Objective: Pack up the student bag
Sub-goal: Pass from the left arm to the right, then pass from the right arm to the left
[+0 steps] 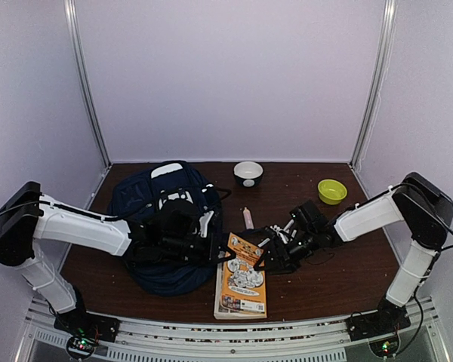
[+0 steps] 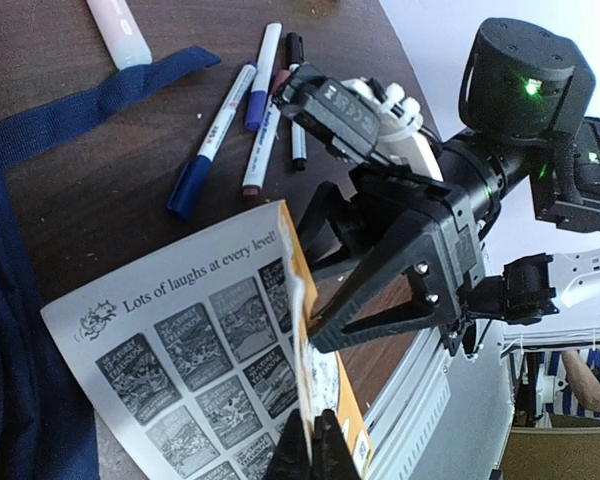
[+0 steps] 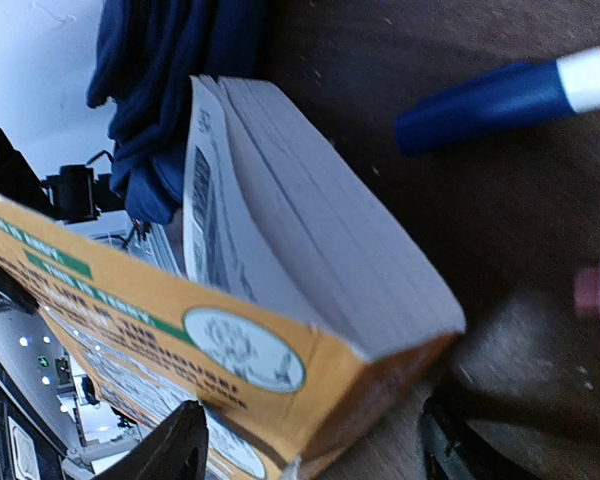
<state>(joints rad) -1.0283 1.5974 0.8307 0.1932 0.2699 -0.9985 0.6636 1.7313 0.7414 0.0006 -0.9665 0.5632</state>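
We see the left end effector (image 2: 305, 450) pinching the book (image 1: 241, 283) cover, the right end effector (image 3: 315, 445) gaping around its corner, low over the brown bench (image 1: 317, 271).

Left fingers (image 2: 292, 455) pinched (right fingers (image 3: 165, 448) spread wide).

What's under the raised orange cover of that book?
A white page of black-and-white cartoon panels, headed "Lots of laughs at every level!". The later pages show only their edges; their print is covered.
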